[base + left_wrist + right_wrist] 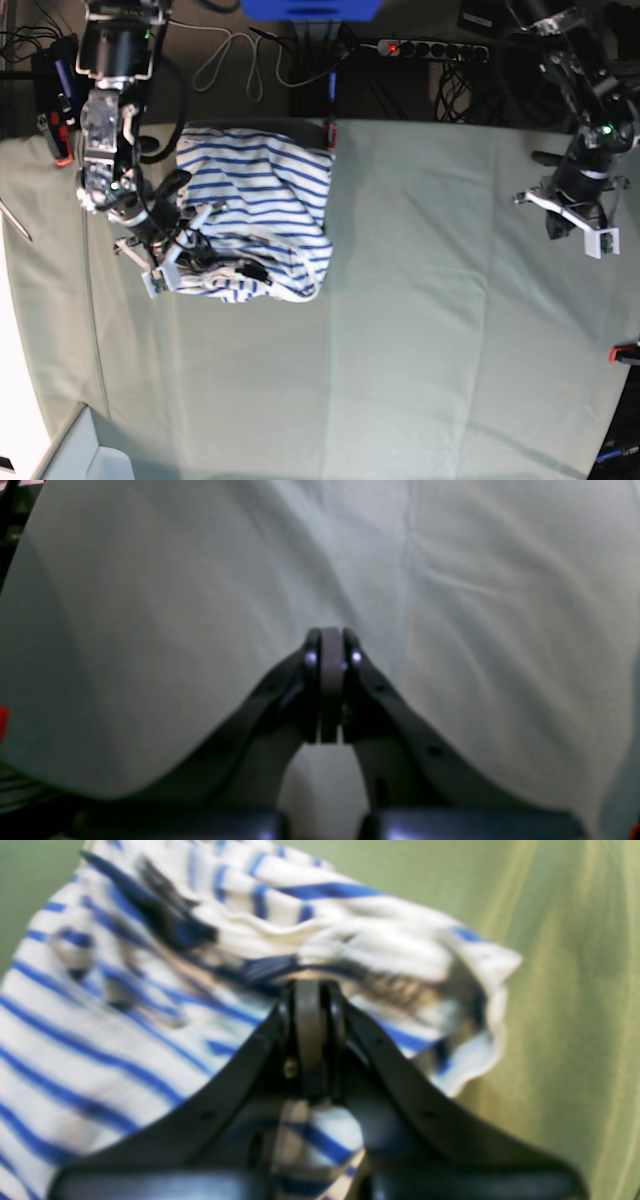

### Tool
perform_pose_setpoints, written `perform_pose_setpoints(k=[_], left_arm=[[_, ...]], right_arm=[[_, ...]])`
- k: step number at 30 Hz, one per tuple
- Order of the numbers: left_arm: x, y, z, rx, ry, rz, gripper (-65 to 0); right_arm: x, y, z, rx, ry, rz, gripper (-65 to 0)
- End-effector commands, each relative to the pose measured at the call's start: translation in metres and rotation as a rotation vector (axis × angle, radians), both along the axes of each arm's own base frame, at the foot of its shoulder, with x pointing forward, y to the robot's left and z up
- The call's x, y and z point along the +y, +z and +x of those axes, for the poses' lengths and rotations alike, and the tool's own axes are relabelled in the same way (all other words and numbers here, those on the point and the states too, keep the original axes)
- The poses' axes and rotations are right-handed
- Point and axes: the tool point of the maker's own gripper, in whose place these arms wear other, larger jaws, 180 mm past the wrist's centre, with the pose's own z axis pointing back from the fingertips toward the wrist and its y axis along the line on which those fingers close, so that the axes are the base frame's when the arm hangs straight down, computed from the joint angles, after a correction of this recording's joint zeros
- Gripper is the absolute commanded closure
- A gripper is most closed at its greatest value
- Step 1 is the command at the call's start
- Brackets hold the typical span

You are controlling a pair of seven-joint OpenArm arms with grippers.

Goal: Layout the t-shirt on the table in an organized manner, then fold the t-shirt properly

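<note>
The t-shirt (262,208) is seen bunched in the upper left of the base view, lying on the table (440,330), with crumpled folds toward its lower edge. The right gripper (311,990) is pressed into those folds; its jaws are closed, and striped fabric is seen gathered at the tips, though blur leaves the grip itself uncertain. The left gripper (330,645) is held over bare cloth at the right of the base view, well apart from the shirt, jaws closed together on nothing
</note>
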Motion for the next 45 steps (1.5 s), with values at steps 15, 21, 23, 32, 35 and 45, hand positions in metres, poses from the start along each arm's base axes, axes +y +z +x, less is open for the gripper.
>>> perform_pose_setpoints(k=[15,21,23,32,35,45], left_arm=[[-0.006,0.011,-0.018,-0.022,-0.009,0.022,0.0],[-0.007,0.004,-0.028,0.004,-0.010,0.021,0.0],[-0.006,0.004,-0.029,0.006,-0.008,0.023,0.0],[-0.015,-0.014,-0.069,0.085,-0.011,-0.003,0.0],[-0.033,-0.028,-0.086,0.141,-0.057,-0.024,0.0],[-0.088,-0.105,-0.163,0.419,-0.150,-0.167,0.0]], right_arm=[[0.008,0.022,0.061,-0.083,-0.017,0.082,0.0],[0.015,0.034,0.030,-0.133,-0.003,0.057,0.0],[0.014,0.038,0.018,-0.140,-0.003,0.043,-1.9],[-0.005,0.101,-0.042,-0.283,-0.098,-0.020,-11.6],[-0.019,0.092,-0.068,-0.238,-0.151,-0.038,-7.0],[-0.030,0.019,-0.165,0.053,-0.183,-0.048,0.0]])
